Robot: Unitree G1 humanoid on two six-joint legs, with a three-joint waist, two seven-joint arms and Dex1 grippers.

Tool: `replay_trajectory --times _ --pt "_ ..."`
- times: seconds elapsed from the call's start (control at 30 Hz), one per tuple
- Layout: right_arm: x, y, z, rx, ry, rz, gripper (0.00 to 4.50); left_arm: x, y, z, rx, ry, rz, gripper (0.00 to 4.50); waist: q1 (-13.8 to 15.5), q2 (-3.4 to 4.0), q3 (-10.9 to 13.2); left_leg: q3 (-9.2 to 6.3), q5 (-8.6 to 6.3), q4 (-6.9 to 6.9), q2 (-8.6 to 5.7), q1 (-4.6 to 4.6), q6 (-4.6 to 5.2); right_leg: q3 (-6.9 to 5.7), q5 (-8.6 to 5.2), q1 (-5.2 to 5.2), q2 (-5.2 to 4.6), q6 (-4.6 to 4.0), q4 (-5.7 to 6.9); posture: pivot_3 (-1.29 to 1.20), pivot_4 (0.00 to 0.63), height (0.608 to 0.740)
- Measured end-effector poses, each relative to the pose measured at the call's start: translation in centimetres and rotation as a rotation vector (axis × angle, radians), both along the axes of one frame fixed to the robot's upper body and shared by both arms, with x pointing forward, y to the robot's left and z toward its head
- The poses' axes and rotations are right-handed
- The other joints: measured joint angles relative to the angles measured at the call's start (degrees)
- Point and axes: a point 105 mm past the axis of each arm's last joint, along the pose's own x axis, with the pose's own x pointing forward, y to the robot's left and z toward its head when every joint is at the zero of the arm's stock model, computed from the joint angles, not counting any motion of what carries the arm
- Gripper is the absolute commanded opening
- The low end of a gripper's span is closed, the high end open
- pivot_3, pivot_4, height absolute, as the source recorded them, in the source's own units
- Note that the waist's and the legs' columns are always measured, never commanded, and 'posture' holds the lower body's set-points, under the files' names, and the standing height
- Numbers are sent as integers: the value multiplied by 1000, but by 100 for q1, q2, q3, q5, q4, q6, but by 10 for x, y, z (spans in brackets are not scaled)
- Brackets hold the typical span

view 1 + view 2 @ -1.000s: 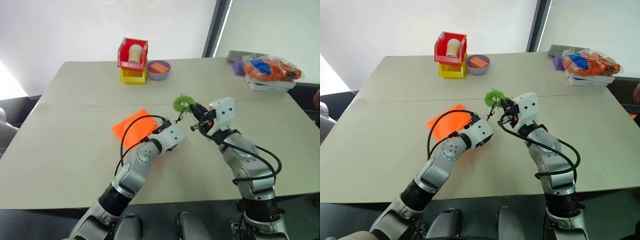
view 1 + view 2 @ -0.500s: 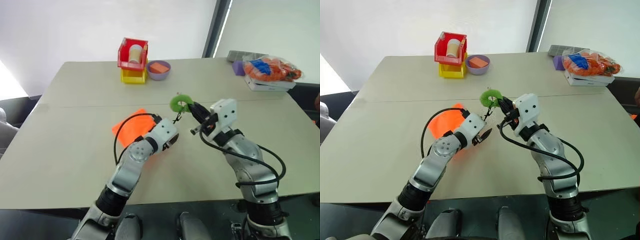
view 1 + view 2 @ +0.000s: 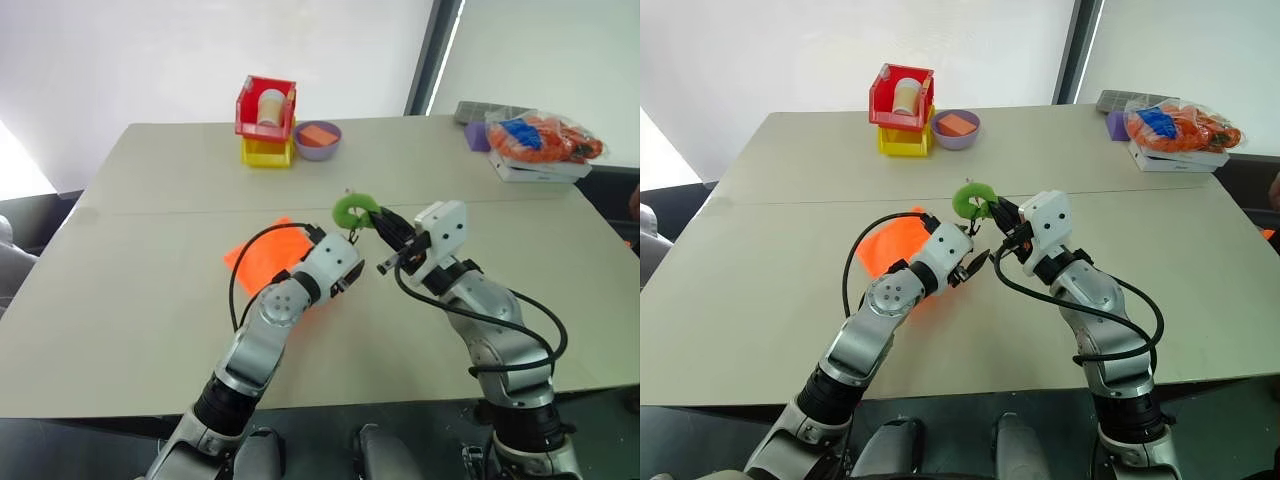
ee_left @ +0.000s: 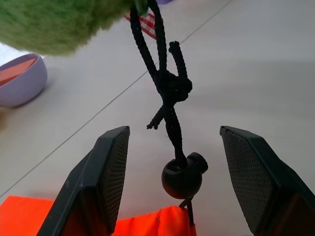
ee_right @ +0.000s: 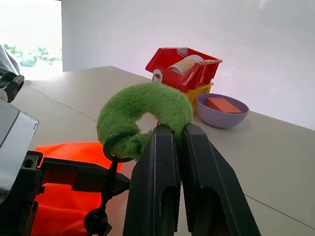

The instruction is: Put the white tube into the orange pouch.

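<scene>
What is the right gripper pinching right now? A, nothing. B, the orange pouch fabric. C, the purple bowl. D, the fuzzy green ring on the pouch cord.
D: the right gripper has its black fingers shut on the green ring, held above the orange pouch.

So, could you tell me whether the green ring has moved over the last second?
Yes. The green ring, pinched by the right gripper, shifted left.

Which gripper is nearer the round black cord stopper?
Left. The left gripper straddles the round black cord stopper, open; the right gripper pinches the fuzzy green ring above.
</scene>
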Motion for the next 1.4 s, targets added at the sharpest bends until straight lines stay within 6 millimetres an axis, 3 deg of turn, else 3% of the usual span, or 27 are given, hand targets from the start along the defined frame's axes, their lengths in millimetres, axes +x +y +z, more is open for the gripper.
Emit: replay_trajectory --times 0.4,0.5,0.53,0.63,1.1,1.4 --pt "-2 0 0 0 -1 5 0 -1 1 -8 25 47 12 3138 -1 0 0 0 0 0 0 0 0 0 0 0 0 1 0 0 150 740" --pt "-2 1 -1 -1 0 6 0 -1 0 -9 28 49 10 2257 -1 0 0 0 0 0 0 0 0 0 0 0 0 0 0 0 150 740" --pt "-2 1 -1 -1 0 6 0 -1 0 -8 27 46 11 1594 -2 0 0 0 0 0 0 1 0 0 0 0 0 -1 1 0 150 740" --pt "-2 1 -1 -1 2 8 0 -1 0 -7 28 44 17 375 -1 0 0 0 0 0 0 1 0 0 1 1 0 -1 0 0 150 740" --pt "-3 3 0 -2 -6 18 0 2 8 -10 59 38 49 375 -1 0 0 0 0 1 0 1 0 0 1 2 0 -2 1 0 150 740" --pt "-16 14 2 -73 -86 83 0 -4 14 5 -15 -77 19 375 3 0 0 0 0 1 0 3 0 0 1 2 0 -2 2 0 150 740"
